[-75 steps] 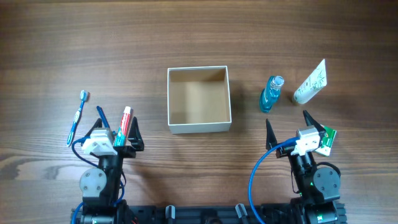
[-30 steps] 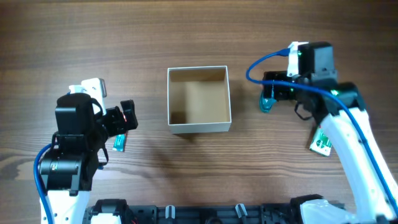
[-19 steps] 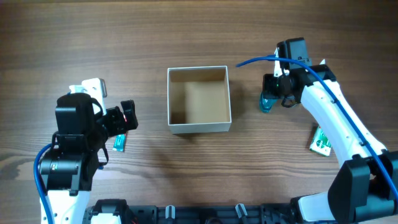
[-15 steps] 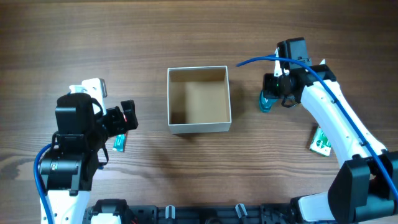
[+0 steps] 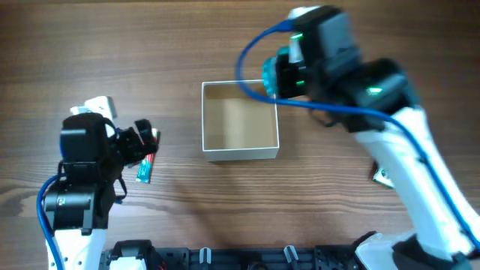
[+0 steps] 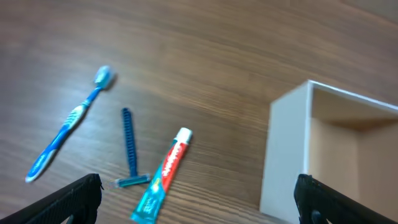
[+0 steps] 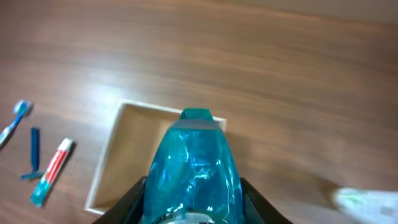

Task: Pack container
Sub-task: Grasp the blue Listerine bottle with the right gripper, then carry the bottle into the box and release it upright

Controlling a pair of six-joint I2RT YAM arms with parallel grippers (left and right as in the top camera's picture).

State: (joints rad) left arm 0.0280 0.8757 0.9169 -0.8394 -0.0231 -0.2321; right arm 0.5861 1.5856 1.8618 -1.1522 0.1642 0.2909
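Note:
The container (image 5: 240,154), a white-walled square box with a tan inside, stands open-topped mid-table, its left wall (image 6: 283,155) close in the left wrist view. My right gripper (image 5: 274,75) is shut on a clear blue bottle (image 7: 193,165) and hangs over the box's far right corner (image 7: 219,122). My left gripper (image 6: 199,202) is open with nothing between its fingers, left of the box above a red-and-teal toothpaste tube (image 6: 163,177). A blue razor (image 6: 129,149) and a blue toothbrush (image 6: 68,134) lie further left.
A green packet (image 5: 382,176) lies at the right, partly under my right arm. A white tube (image 7: 367,200) shows blurred at the lower right of the right wrist view. The toothpaste tube (image 5: 146,169) pokes out below my left gripper in the overhead view.
My right gripper has closed on the blue bottle, lifted it and carried it left to above the box's far right corner. The left arm has barely shifted.

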